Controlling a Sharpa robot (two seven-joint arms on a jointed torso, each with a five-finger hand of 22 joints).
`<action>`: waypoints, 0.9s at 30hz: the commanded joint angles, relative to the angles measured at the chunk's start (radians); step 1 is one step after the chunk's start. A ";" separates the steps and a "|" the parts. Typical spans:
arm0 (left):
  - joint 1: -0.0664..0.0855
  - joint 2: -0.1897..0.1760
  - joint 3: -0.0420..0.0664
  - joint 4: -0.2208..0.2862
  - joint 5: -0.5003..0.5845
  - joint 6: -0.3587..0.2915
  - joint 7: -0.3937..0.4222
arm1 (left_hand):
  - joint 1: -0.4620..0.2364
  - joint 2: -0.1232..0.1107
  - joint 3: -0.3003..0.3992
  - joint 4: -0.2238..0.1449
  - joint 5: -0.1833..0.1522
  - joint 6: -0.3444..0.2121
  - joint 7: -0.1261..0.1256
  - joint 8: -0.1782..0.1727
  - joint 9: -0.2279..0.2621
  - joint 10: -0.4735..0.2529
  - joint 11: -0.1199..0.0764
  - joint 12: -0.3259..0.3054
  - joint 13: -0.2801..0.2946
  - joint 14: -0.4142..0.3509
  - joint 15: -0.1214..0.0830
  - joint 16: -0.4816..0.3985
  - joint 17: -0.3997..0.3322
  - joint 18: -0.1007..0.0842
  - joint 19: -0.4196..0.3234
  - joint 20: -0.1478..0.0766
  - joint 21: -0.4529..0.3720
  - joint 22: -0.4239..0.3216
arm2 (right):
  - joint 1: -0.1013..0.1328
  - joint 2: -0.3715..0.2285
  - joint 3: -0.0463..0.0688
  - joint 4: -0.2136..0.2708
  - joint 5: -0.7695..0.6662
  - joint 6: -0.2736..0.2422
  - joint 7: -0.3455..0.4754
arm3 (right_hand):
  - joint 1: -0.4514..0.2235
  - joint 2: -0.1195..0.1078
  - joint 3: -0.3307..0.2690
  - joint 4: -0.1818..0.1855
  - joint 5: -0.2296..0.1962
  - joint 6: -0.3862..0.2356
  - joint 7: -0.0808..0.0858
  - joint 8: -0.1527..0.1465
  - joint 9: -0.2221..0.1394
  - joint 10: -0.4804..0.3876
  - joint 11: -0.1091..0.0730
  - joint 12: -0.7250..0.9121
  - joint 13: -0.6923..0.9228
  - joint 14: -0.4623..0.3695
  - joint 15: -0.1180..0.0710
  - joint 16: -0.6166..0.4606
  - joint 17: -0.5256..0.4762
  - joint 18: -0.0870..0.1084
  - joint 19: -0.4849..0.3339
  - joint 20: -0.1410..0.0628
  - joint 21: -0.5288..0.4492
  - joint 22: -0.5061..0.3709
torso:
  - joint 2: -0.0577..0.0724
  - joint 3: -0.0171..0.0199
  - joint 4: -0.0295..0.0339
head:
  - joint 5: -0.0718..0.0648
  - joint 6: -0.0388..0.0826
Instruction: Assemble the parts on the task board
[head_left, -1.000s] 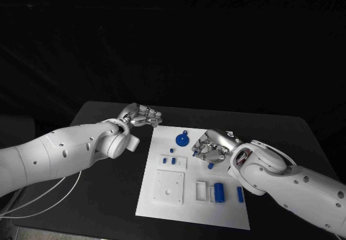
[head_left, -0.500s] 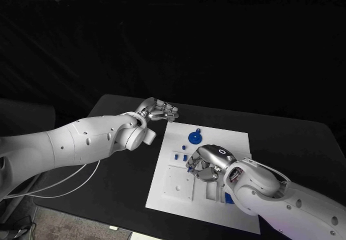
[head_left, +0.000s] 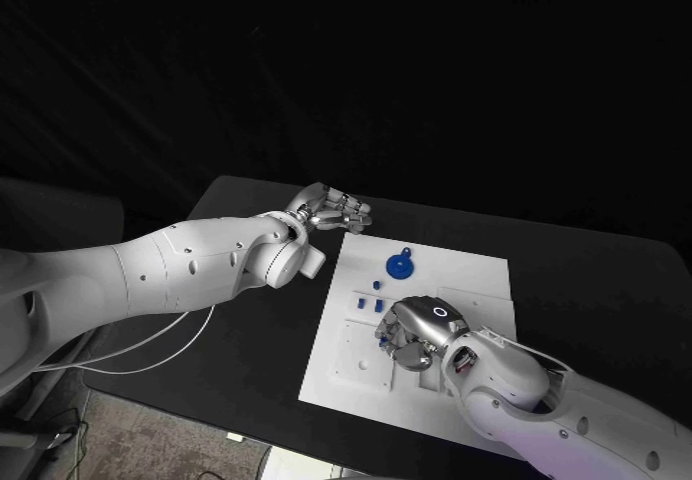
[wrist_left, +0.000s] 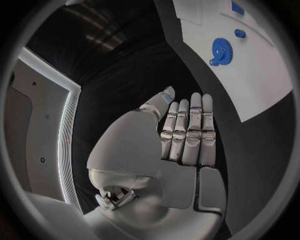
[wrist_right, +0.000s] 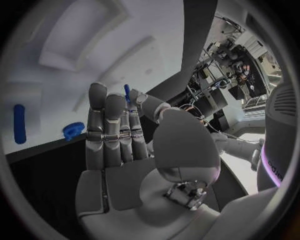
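The white task board (head_left: 459, 275) lies in the middle of the black table. A blue gear (head_left: 400, 265) sits near its far end, with small blue pegs (head_left: 372, 302) just in front of it. My right hand (head_left: 413, 336) hovers over the board's middle, by the recessed white plates. In the right wrist view it pinches a thin blue peg (wrist_right: 127, 92) between thumb and a fingertip. My left hand (head_left: 330, 211) is above the black table off the board's far left corner, fingers partly curled and holding nothing. The left wrist view shows the gear (wrist_left: 220, 49) beyond the left hand (wrist_left: 185, 131).
A blue cylinder (wrist_right: 19, 123) and a small blue toothed piece (wrist_right: 73, 130) lie on the board near the right hand. A white cable (head_left: 137, 360) hangs under the left arm. The table's front edge (head_left: 188, 395) is close to the board.
The camera has shifted. Over the board, my right hand has moved from beside the gear toward the near, left part, by the recessed plates. The left hand stays by the far left corner.
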 joint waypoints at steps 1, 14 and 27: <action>0.001 0.002 0.001 0.001 0.008 0.005 0.013 | -0.005 0.006 -0.001 0.000 0.005 -0.002 0.003 -0.002 0.000 -0.006 -0.003 0.000 -0.001 -0.007 0.002 -0.003 -0.001 0.014 -0.003 0.001 -0.006 -0.004 | -0.005 0.005 -0.003 -0.006 -0.051 -0.013 -0.029 | -0.003 -0.001 0.005 0.001 -0.002 0.010 0.000 0.004 0.002 0.010 0.000 0.005 0.001 0.001 -0.007 0.003 -0.002 0.021 0.035 -0.005 0.006 0.001 | 0.000 0.0003 0.0000 | 0.004 -0.004; 0.001 0.002 0.001 -0.003 0.008 0.012 0.009 | -0.005 0.006 -0.002 0.000 0.005 -0.004 0.003 -0.002 0.000 -0.007 -0.002 0.000 -0.001 -0.008 0.003 -0.003 -0.001 0.015 -0.002 0.001 -0.007 -0.009 | -0.010 0.008 -0.020 -0.014 -0.041 -0.009 -0.026 | -0.005 -0.001 0.008 0.002 -0.002 0.010 0.000 0.004 0.002 0.010 0.000 0.005 0.001 0.001 -0.007 0.004 -0.003 0.021 0.036 -0.005 0.007 0.002 | -0.001 -0.0007 -0.0004 | 0.015 -0.008; 0.001 0.000 0.001 -0.005 0.008 0.014 0.006 | -0.006 0.006 -0.004 0.001 0.004 -0.005 0.003 -0.002 0.000 -0.009 -0.001 0.000 -0.001 -0.010 0.004 -0.003 -0.001 0.015 -0.001 0.002 -0.006 -0.021 | -0.011 0.012 -0.033 -0.027 -0.032 0.011 -0.019 | -0.007 -0.003 0.007 0.001 0.002 0.009 0.000 0.004 0.002 0.009 0.000 0.004 0.001 0.000 -0.007 0.005 -0.005 0.021 0.035 -0.005 0.006 0.001 | 0.000 -0.0016 -0.0003 | 0.018 -0.013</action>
